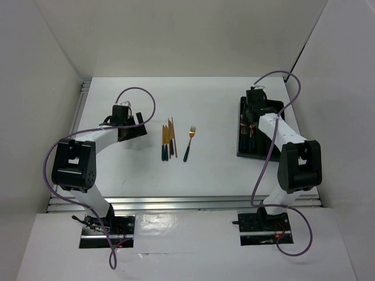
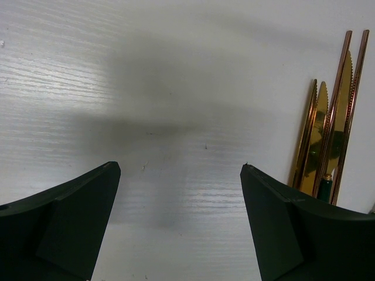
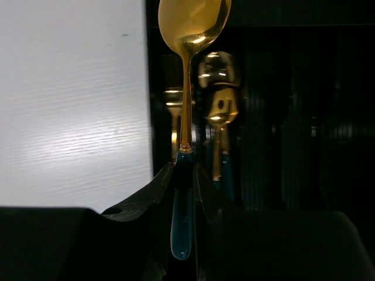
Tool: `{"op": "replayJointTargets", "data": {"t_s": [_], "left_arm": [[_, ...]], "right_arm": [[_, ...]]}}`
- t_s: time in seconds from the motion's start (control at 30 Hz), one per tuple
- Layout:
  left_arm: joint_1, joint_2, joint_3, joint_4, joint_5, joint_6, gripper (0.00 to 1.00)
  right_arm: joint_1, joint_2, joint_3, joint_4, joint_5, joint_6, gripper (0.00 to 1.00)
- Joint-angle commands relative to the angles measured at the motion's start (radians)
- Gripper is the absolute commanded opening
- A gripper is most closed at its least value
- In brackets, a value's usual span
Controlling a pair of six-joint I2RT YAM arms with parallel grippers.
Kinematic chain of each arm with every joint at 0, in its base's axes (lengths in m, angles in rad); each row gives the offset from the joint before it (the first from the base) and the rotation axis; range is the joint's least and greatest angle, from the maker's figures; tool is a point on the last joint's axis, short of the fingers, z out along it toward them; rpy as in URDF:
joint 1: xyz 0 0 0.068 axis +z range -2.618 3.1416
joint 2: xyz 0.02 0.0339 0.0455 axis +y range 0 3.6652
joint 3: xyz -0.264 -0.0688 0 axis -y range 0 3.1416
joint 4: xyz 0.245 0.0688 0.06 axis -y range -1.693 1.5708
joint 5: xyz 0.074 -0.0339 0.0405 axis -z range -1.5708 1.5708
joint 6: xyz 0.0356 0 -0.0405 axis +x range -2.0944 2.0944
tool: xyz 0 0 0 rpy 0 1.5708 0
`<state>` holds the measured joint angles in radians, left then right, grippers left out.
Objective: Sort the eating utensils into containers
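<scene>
White table [image 1: 205,172], black tray [image 1: 248,151] on its right side. Right gripper [image 3: 183,174] is over the tray near its left edge, clenched on the teal handle of a gold spoon [image 3: 192,26], bowl pointing away. More spoons [image 3: 218,114] lie in the tray below it. Left gripper [image 2: 180,170] is spread wide with nothing in it, over bare table just left of the knives and chopsticks [image 2: 328,134]. One fork [image 1: 188,143] lies alone to the right of that bunch.

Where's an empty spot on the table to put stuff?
Biggest bare patch: between the fork and the tray. Also along the near table edge. Crowded: the utensil bunch by the left gripper, and inside the tray.
</scene>
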<state>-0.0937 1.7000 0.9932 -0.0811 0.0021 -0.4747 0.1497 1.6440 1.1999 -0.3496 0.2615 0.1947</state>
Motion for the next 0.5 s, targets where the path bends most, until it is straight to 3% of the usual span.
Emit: {"op": "replayJointTargets", "data": {"t_s": [0.0, 0.47], "left_arm": [[0.006, 0.000, 0.035, 0.027, 0.012, 0.001, 0.99], [0.006, 0.009, 0.035, 0.027, 0.021, 0.001, 0.99]], "right_arm": [[-0.029, -0.047, -0.034, -0.019, 0.001, -0.079, 0.06], [-0.102, 0.057, -0.025, -0.091, 0.047, -0.098, 0.06]]}}
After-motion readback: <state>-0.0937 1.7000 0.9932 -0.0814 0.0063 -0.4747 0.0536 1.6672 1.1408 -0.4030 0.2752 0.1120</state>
